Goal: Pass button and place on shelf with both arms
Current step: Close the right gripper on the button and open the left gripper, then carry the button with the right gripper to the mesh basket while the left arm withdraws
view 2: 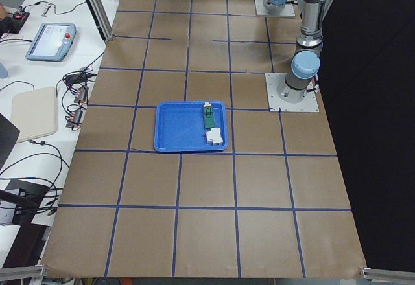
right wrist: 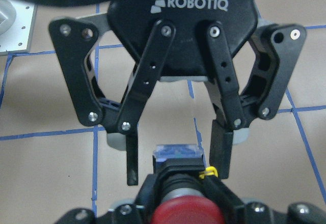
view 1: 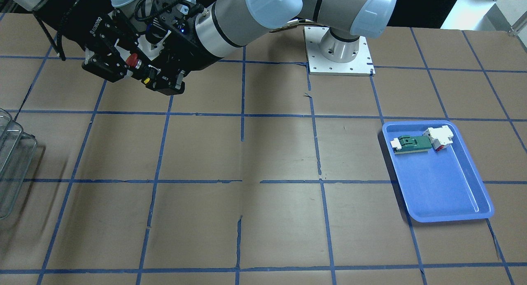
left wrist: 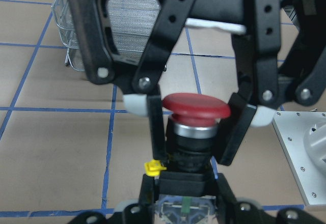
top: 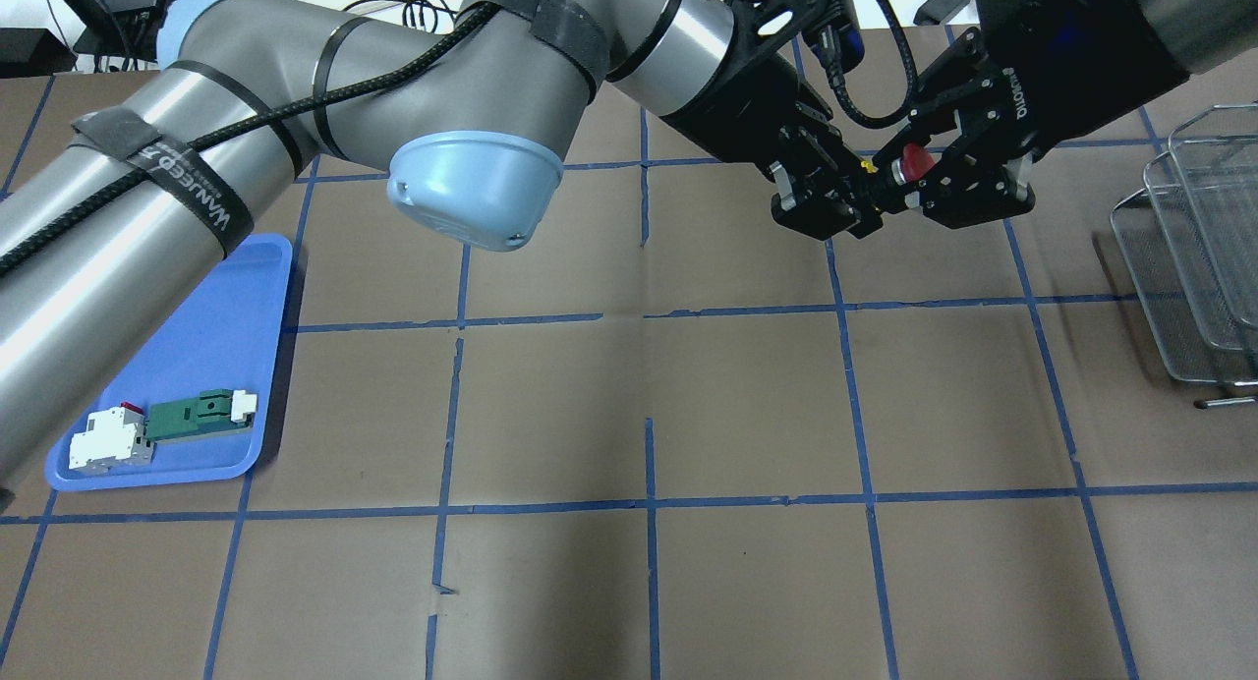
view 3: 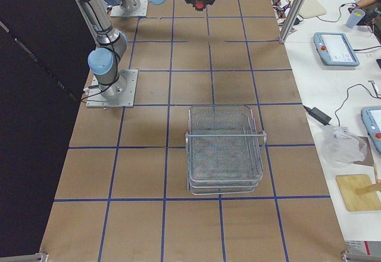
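The button [top: 916,161], with a red cap and black body, hangs in the air between the two grippers at the table's far side. My right gripper [top: 929,184] is shut on its body just under the cap, seen closely in the left wrist view [left wrist: 196,132]. My left gripper [top: 865,203] faces it around the button's black base [right wrist: 178,155]. Its fingers [right wrist: 132,158] stand slightly apart from the base, with table showing between. The button also shows in the front view [view 1: 132,61]. The wire-mesh shelf [top: 1194,257] stands on the table at the right.
A blue tray [top: 211,336] at the near left holds a white block with a red part [top: 106,442] and a green-and-white piece [top: 197,415]. The left arm's elbow [top: 472,184] hangs over the table's middle. The left arm's base plate [view 1: 339,50] is bolted to the table.
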Motion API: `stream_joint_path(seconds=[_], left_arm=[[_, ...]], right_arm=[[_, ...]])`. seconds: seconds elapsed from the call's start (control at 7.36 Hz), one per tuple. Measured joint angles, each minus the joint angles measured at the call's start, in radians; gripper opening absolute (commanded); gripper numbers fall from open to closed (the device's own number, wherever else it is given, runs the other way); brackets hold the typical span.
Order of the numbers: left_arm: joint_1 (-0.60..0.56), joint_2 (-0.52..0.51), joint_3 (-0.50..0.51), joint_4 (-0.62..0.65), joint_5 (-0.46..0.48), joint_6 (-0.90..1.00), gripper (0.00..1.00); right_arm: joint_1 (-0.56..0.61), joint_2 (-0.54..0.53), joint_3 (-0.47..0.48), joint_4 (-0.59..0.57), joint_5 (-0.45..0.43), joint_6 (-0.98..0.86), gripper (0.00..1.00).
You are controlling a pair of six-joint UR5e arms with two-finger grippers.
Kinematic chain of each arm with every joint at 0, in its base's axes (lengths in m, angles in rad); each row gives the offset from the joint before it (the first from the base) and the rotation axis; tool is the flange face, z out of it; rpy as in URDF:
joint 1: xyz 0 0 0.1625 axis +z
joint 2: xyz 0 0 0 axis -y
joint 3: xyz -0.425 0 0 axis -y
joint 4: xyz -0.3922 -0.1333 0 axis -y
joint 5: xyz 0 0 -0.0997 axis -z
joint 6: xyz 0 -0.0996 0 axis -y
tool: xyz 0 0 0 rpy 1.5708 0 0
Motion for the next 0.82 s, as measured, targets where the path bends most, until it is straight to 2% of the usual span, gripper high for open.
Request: stream_joint_path(seconds=[0.41,0.54,0.82], left_arm=[[0.013,0.045,0.006,-0.017,0.154,-0.154,1.00],[0.027,0.068,0.002,-0.044,0.241,-0.212,1.00],[0.053,0.123,-0.001,-0.126,0.465,-0.319,1.00]], right_arm=[[-0.003,0.004,-0.002,-0.005,-0.019,0.002,0.00],[-0.012,0.008,0.002,-0.021,-0.062,0.005,0.00],[-0.068,0.045,0.007,-0.078,-0.219,0.008,0.00]])
